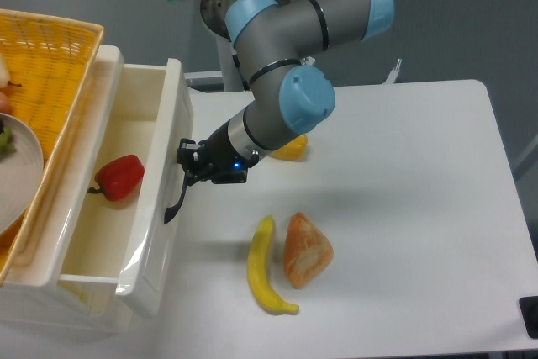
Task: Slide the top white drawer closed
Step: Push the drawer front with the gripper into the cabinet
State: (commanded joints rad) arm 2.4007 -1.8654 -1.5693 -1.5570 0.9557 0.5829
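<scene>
Drawer (160, 199) sits at your left, glossy white, deep and wide, pulled part-way out from under the basket (46, 73), with a black curved handle (176, 199) on its front. Inside it you see a red pepper (118, 178) lying on the floor of the tub. Your gripper (189, 171) presses against the front right at the handle; you cannot tell how its jaws stand. On the table (403, 208), near side, lie a banana (262, 268) and a bread roll (306, 250), a small gap apart.

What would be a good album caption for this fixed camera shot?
Robot claw at the black handle of the top white drawer, a red pepper inside.
</scene>
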